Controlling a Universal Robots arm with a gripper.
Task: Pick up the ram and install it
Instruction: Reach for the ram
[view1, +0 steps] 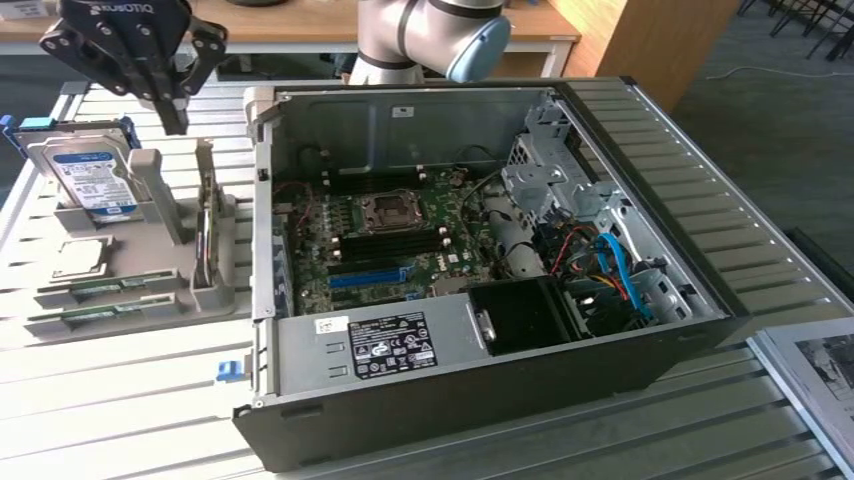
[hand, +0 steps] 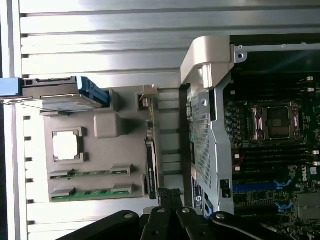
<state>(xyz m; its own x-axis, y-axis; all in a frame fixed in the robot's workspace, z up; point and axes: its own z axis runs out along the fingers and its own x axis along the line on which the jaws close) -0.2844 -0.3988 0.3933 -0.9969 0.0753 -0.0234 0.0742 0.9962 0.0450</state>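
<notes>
Two green ram sticks (view1: 100, 289) (view1: 91, 317) stand on edge in recesses of the grey parts holder (view1: 167, 300) on the exterior view's left. The wrist view has them side by side (hand: 90, 174) (hand: 92, 193) in the same holder (hand: 105, 150). My gripper (view1: 175, 125) hangs well above the holder's far end, beside the hard drive, fingers pointing down and shut with nothing between them. In the wrist view the shut fingertips (hand: 167, 196) sit over a thin board (hand: 150, 160) standing on edge in the holder.
A silver hard drive (view1: 91, 180) with a blue-and-white label stands upright in the holder, with a CPU chip (view1: 80, 258) below it. The open computer case (view1: 641, 360) lies to the right, its motherboard (view1: 387, 240) and blue slot (view1: 367, 277) exposed. The table is slatted metal (view1: 120, 400).
</notes>
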